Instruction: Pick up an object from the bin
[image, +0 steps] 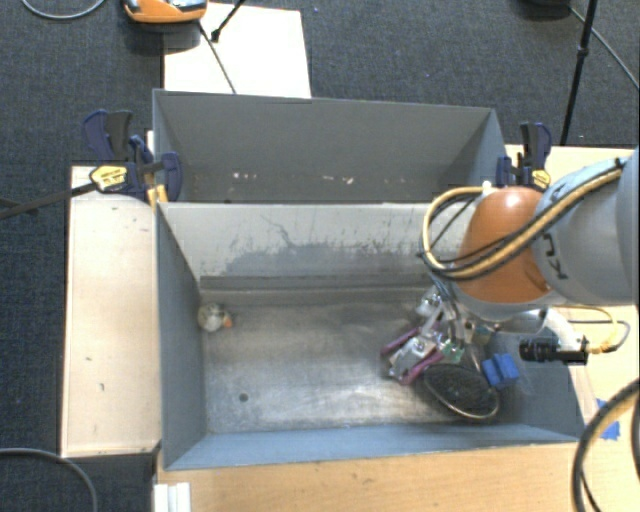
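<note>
The gripper's two purple fingers in the bin, toward the view's lower right.
Whether the gripper is open or closed, or grips anything, cannot be told. A dark oval thing and a small blue piece lie just beside.
</note>
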